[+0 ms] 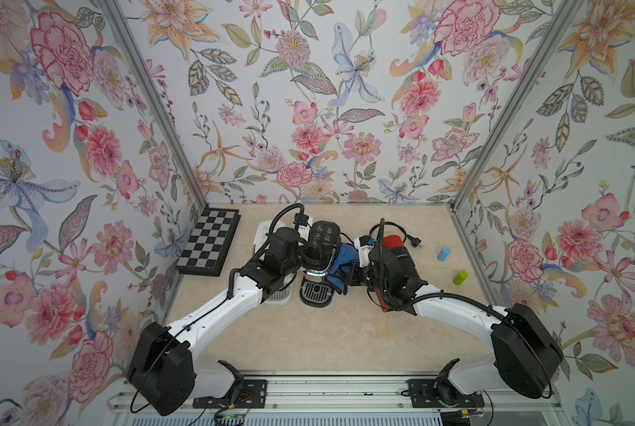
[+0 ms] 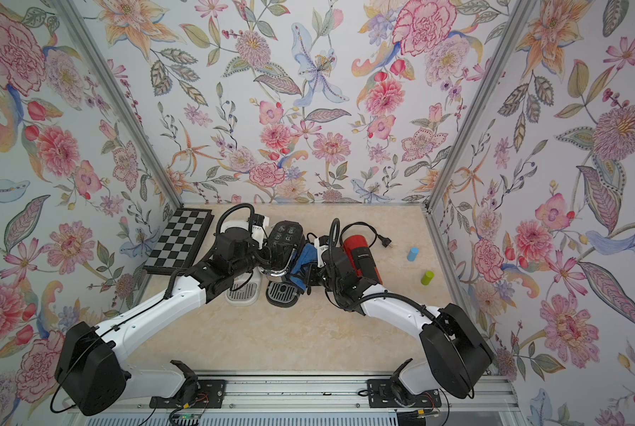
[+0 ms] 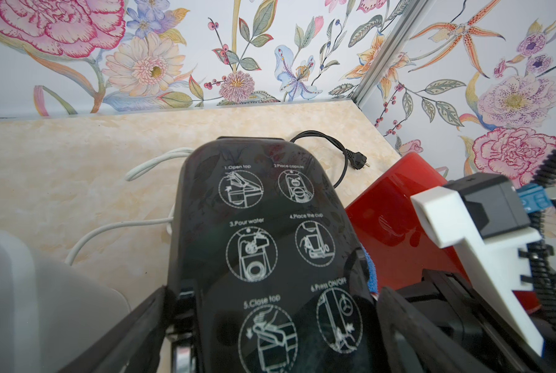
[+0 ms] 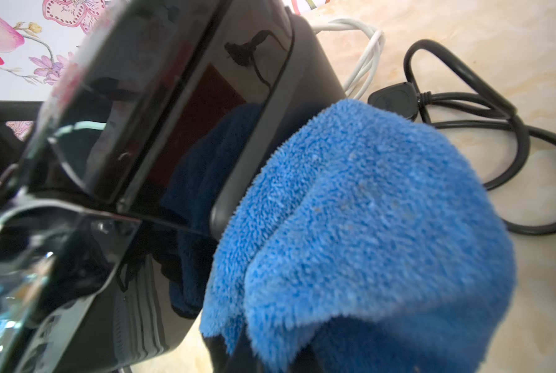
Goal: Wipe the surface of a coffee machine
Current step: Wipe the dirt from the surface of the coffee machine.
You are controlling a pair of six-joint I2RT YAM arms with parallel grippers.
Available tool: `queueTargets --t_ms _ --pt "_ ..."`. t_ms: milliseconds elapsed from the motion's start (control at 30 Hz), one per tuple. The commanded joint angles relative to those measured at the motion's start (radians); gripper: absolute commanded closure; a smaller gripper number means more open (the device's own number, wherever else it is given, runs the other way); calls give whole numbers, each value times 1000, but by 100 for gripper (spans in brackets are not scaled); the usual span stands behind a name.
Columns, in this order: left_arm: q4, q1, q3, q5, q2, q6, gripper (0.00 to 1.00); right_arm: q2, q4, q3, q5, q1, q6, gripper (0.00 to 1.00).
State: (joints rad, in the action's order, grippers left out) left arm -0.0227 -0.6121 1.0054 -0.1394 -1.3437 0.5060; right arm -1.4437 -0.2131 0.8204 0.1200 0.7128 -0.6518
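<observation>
writing in white runs down the glossy black lid of the machine point(image 3: 270, 245) in the left wrist view, six numbered steps with round drawings: "1.open top", "2.place capsule", "3.pour water", "4.place the cup", "5.close top", "6.press on/off". the left claw point(image 3: 275, 290) is spread wide, one dark finger point(image 3: 131, 332) on each side of the lid; whether they press on it i cannot tell. a red machine point(image 3: 389, 222) stands just beside. a white cord point(image 3: 115, 229) and a black cord point(image 3: 335, 145) with its plug lie on the bench point(image 3: 60, 161) behind.

in the right wrist view the right claw point(image 4: 263, 355) is clamped on a blue cloth point(image 4: 367, 210), which drapes over it and hides most of the fingers. the cloth's edge lies against the machine's side, and the shiny panel mirrors it.

in both top views the machine stands mid-bench, drip tray point(image 1: 316, 293) toward the arms, between a white machine point(image 1: 266, 230) and the red one, whose lettering is too small to read. the left claw straddles the machine's top from the left; the right claw holds the cloth at its right side. a chequered board point(image 1: 209, 241) lies by the left wall. a blue cylinder point(image 1: 443, 253) and a green cylinder point(image 1: 460, 277) sit apart at the right. the bench is pale marbled beige; floral paper covers three walls, with metal posts point(image 1: 153, 99) in the corners.
</observation>
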Motion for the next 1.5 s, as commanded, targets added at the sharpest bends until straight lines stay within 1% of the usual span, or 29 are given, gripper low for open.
queueTargets --t_ms 0,100,167,367,533,633,767,933,1167,1333,1467 --pt "-119 -31 -36 0 7 -3 1 -24 -11 -12 -32 -13 -8 100" --pt "-139 -33 -42 19 21 -14 1 -60 -26 -24 -30 -16 -13 100" --pt "-151 -32 -39 37 27 -29 1 -91 -69 -52 -23 -14 -30 100" --pt "-186 -32 -2 82 14 -59 1 -164 -149 -104 -11 -3 -71 100" --pt "-222 -32 31 78 -1 -73 1 -190 -160 -106 2 1 -75 100" --pt "-263 -31 59 77 0 -89 1 -147 -120 -81 0 -1 -52 100" --pt "-349 -28 115 114 -3 -130 1 -71 -41 -22 -9 -6 -6 100" --pt "-445 -29 198 205 -36 -176 1 -11 31 39 -10 -15 36 100" --pt "-518 -31 254 276 -86 -166 1 43 134 101 -51 -25 93 100" --pt "-522 -32 218 268 -95 -143 1 17 205 153 -51 -50 141 100" --pt "-494 -32 189 178 -94 -113 1 14 230 176 -65 -53 160 100"
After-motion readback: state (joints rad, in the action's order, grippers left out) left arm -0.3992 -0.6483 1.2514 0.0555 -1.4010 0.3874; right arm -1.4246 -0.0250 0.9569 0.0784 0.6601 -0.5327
